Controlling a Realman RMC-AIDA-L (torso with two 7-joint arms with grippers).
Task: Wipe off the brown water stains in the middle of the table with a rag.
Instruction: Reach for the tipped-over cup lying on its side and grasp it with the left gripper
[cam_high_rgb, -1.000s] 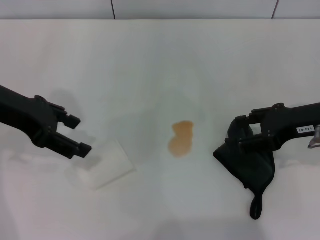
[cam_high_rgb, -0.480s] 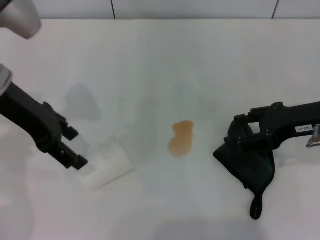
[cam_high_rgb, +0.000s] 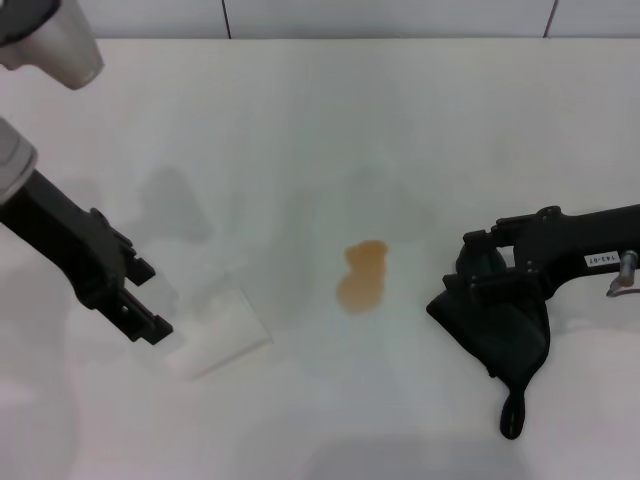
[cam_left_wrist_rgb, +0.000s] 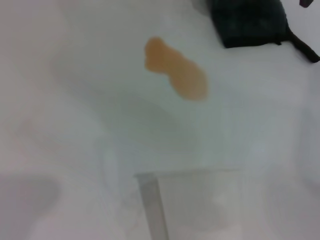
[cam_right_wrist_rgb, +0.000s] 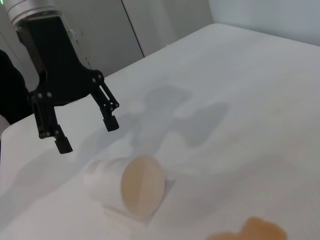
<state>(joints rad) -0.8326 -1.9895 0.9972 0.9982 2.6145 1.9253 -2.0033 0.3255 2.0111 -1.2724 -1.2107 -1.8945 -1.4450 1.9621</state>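
Lowering left gripper (cam_high_rgb: 148, 300) slightly, jaws spread, empty — right gripper (cam_high_rgb: 487, 268) unmoved, clamping rag (cam_high_rgb: 500, 330).

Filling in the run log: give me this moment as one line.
right gripper: at rag, right of stain | left gripper: open above tipped cup | brown water stains: unwiped on table

You have bare table (cam_high_rgb: 300, 130) between rag (cam_high_rgb: 500, 330) and brown water stains (cam_high_rgb: 362, 277), tipped white cup (cam_high_rgb: 215, 335) lying well beyond the stains
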